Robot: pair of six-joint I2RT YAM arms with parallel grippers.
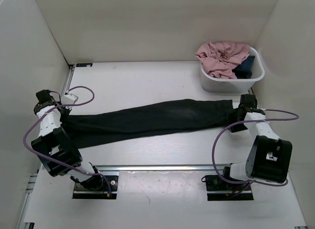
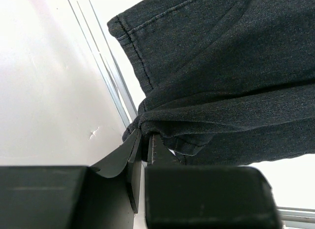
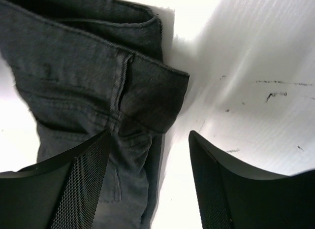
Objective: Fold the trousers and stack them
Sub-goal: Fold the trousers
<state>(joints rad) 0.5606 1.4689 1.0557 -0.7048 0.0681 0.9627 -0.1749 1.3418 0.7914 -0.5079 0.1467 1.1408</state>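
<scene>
The black trousers [image 1: 147, 119] lie stretched out flat across the table, leg hems at the left and waistband at the right. My left gripper [image 1: 65, 119] is shut on the hem end; in the left wrist view its jaws [image 2: 145, 138] pinch a bunched fold of the black fabric [image 2: 221, 66]. My right gripper [image 1: 237, 116] is at the waist end. In the right wrist view it [image 3: 147, 145] is open, and the waistband corner [image 3: 147, 96] lies between and just ahead of the fingers [image 3: 83, 184], not gripped.
A white tub [image 1: 211, 82] stands at the back right, holding a pink garment [image 1: 221, 55] and a small dark blue garment [image 1: 245, 67]. White walls enclose the table on three sides. A metal rail [image 1: 162, 167] runs along the near edge by the arm bases.
</scene>
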